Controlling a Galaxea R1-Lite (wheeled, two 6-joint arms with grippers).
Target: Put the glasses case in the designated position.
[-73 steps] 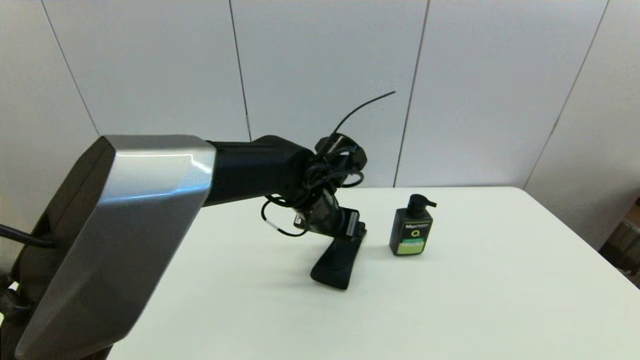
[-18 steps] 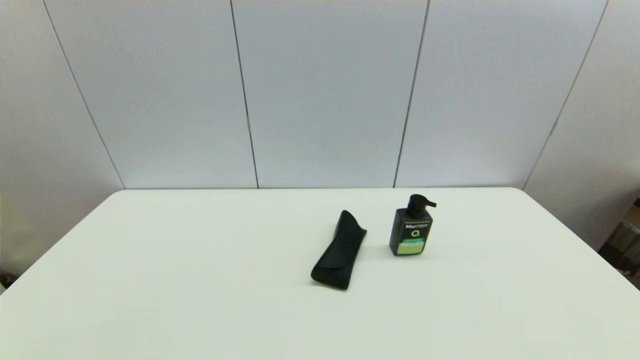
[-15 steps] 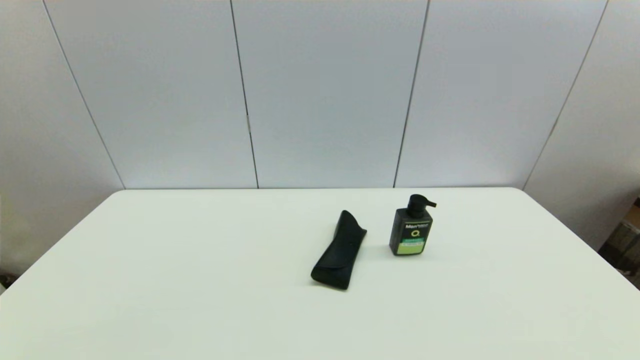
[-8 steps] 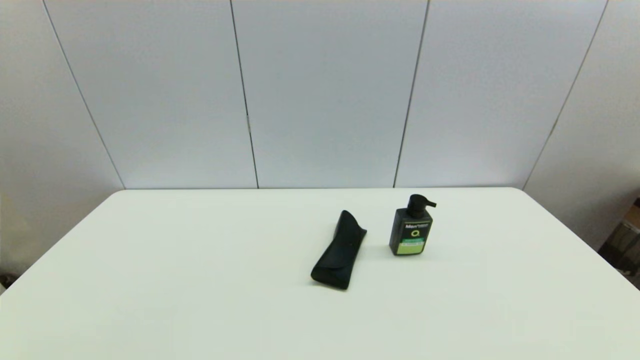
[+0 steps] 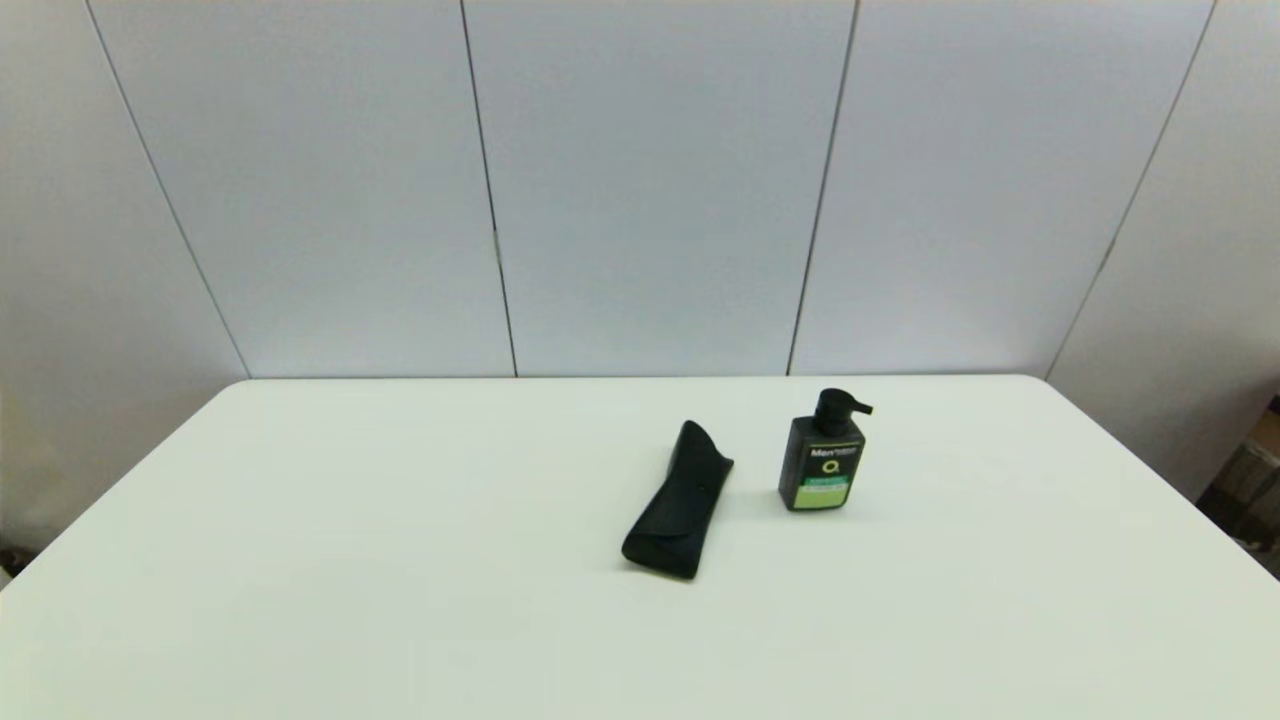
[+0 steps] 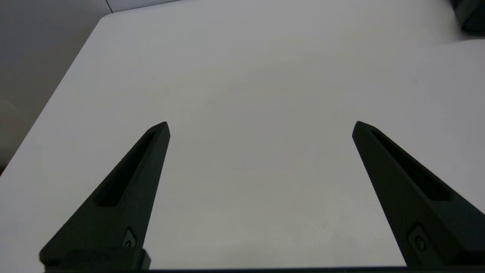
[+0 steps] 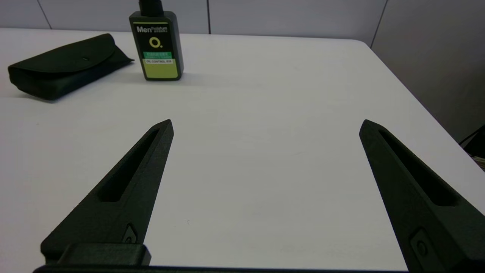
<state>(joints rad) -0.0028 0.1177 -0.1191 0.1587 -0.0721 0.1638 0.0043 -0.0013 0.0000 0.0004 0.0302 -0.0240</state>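
Lying flat on the white worktop (image 5: 400,560), the case (image 5: 680,505) sits just beside the bottle (image 5: 822,465) but apart from it, a bare strip of worktop between the two. Its notched end points toward the far wall and its rounded end toward the robot, the whole length angled slightly. Nothing marks out a target spot, so my reading is that the place next to the bottle is the intended one, and that the case has been set down there and the job is likely finished. Nothing touches or grips the case.

Neither arm shows in the head view, which suggests both are drawn back near the robot's body. The left gripper (image 6: 261,127) hangs over a bare stretch of worktop close to its left edge, its fingers (image 6: 129,189) spread wide with nothing between them. The right gripper (image 7: 267,125) sits low over the right side of the worktop, looking toward the case (image 7: 62,64) and the bottle (image 7: 157,47), well apart from both. Its fingers (image 7: 129,189) are likewise spread wide and hold nothing.
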